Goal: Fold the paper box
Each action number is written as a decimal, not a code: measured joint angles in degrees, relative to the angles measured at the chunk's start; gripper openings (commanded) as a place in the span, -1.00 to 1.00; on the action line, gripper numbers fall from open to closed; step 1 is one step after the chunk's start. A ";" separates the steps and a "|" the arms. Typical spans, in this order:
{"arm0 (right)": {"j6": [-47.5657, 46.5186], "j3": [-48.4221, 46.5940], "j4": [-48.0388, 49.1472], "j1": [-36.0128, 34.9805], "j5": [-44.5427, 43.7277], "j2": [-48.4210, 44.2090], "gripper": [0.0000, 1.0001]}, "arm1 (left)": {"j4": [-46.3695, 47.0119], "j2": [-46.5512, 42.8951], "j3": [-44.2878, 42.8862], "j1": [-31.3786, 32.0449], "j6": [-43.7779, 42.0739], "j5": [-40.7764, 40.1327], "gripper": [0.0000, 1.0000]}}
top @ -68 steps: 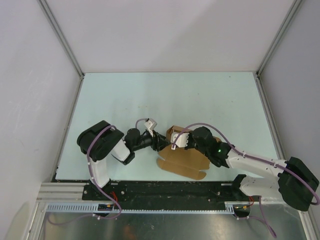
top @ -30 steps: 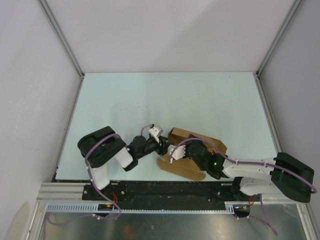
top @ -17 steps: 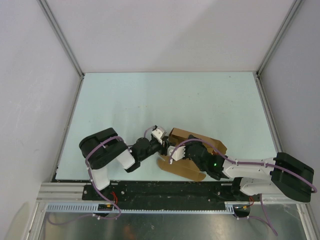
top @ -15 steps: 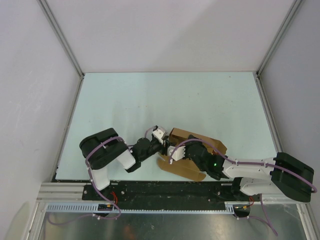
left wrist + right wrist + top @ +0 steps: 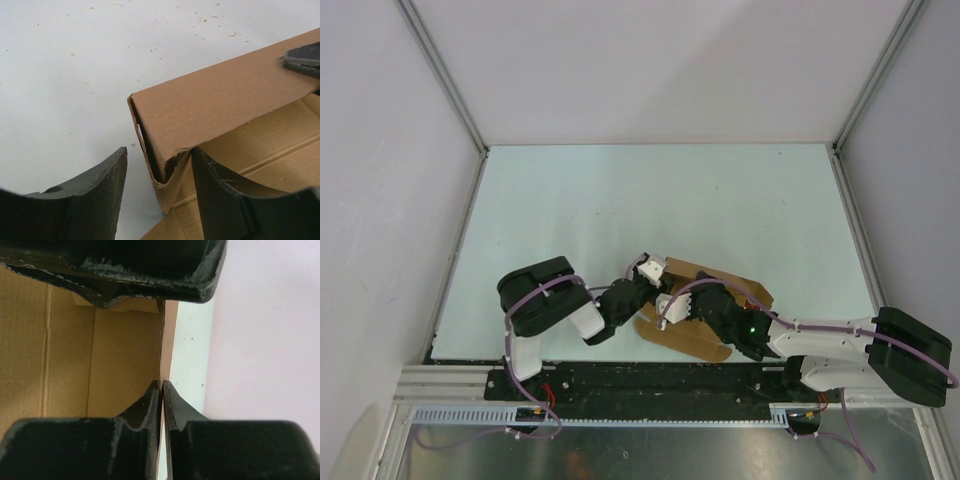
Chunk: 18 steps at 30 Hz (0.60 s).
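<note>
Plain brown cardboard die-cut paper box (image 5: 692, 341) lies at 6 o'clock on pale green table (image 5: 620, 200), one wall raised. Left gripper (image 5: 159, 161): jaws apart, straddling a box corner. Right gripper (image 5: 162, 386): jaws pinched on a thin box wall edge.

You get bright, even, diffuse light from above. In the top view, shadows are faint, just a soft dark patch under the arms, and the table (image 5: 720, 200) shows no glare. At the left pincer (image 5: 159, 156), the box (image 5: 220, 95) just ahead of the tips is sharp, while the fingers go soft and near black. At the right pincer (image 5: 161, 386), cardboard left of the tips looks warm and crisp; right of them everything washes out pale.
</note>
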<state>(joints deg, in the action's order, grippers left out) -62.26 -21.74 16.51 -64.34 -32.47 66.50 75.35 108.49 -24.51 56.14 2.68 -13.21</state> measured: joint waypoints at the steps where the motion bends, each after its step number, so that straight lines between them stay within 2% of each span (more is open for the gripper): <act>1: 0.11 0.02 -0.15 -0.02 0.11 -0.13 -0.77 | -0.02 0.37 -0.20 0.26 -0.22 -0.81 0.16; 11: 0.33 0.07 -1.25 -0.07 1.03 -0.31 -0.59 | -0.02 1.53 -1.57 2.12 -2.78 -7.82 -0.16; 14: 0.35 0.17 -1.27 -0.07 1.27 -0.31 -0.55 | -0.02 1.90 -2.45 3.10 -3.37 -9.77 -0.31; 18: 0.68 0.24 -1.44 -0.09 1.42 -0.28 -0.49 | -0.04 2.25 -3.37 4.44 -4.70 -12.55 -0.61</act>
<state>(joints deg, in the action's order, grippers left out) -61.58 -21.50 15.07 -64.42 -31.05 66.22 75.31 110.74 -27.88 60.58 -2.02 -25.76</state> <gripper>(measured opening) 0.239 0.294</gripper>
